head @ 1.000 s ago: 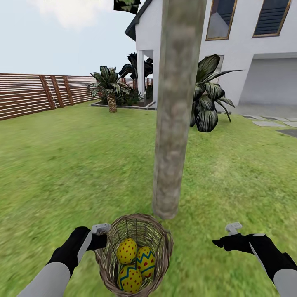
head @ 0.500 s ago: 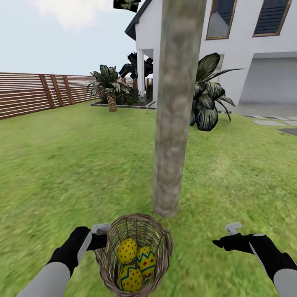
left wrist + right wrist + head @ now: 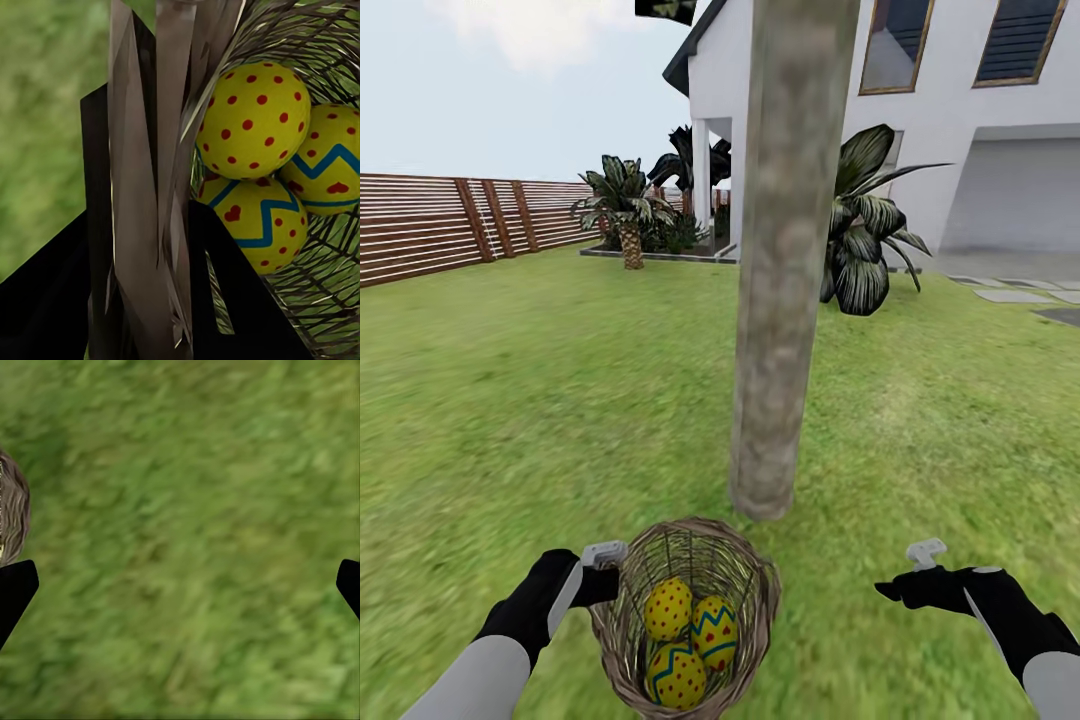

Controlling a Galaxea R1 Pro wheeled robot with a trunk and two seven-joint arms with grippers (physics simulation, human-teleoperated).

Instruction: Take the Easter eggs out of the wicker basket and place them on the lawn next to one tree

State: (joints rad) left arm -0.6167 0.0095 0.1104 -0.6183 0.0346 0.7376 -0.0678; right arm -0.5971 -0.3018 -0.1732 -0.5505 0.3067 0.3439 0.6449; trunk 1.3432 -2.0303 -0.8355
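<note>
The wicker basket (image 3: 750, 580) hangs low in the head view, just in front of the tree (image 3: 780, 300) trunk's base. Three Easter eggs lie inside it: a dotted one (image 3: 668, 608), a zigzag one (image 3: 715, 630) and a lower one (image 3: 678, 675). My left gripper (image 3: 605, 575) is shut on the basket's left rim. In the left wrist view its fingers (image 3: 97, 225) clamp the basket wall (image 3: 150, 150), with the eggs (image 3: 255, 120) close beside. My right gripper (image 3: 905, 585) is open and empty over the lawn (image 3: 510, 400), right of the basket.
A white house (image 3: 960, 120) with a broad-leaved plant (image 3: 865, 240) stands behind the tree. A wooden fence (image 3: 440, 225) runs along the left, with a short palm (image 3: 628, 215) near the house corner. Stepping stones (image 3: 1010, 297) lie at far right. Grass (image 3: 195, 510) lies under the right gripper.
The whole view has shifted very slightly, so the tree's base sits a touch higher in the picture. Both arms, the basket and the eggs keep their places.
</note>
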